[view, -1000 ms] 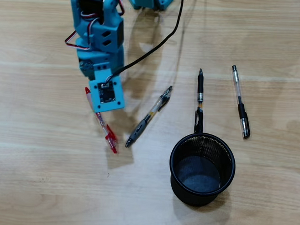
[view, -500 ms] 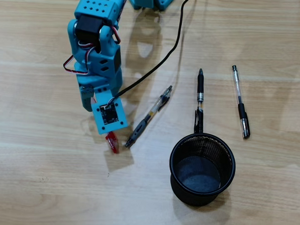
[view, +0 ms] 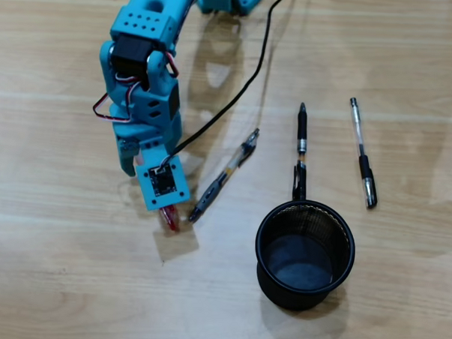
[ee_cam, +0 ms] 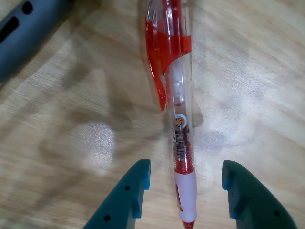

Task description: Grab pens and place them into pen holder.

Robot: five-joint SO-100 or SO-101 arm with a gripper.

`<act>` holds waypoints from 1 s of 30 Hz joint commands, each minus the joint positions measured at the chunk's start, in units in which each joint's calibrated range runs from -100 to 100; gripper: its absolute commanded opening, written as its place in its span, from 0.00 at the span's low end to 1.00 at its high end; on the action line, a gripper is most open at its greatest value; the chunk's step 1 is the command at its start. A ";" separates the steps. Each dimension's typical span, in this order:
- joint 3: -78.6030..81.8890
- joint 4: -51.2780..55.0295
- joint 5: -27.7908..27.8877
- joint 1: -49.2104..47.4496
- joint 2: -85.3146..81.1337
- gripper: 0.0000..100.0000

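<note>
your gripper (ee_cam: 183, 188) is spread apart, straddling the red pen (ee_cam: 174, 95) lying flat on the counter (ee_cam: 71, 143); in the wrist view its long axis runs top to bottom, white tip toward you, clip end away.

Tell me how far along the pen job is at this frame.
Nothing is done yet: the pen holder looks empty. In hand: the open gripper straddles the red and clear pen on the table, fingers on either side, not closed. Left: that pen plus the grey and yellow pen, the black pen and the clear pen with black cap, all lying on the table.
</note>
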 commanded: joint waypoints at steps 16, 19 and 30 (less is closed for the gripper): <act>-3.01 -0.49 -0.20 -1.84 5.42 0.14; -3.01 -0.49 -0.20 -1.29 5.42 0.10; -3.01 0.02 -0.25 -0.57 5.34 0.02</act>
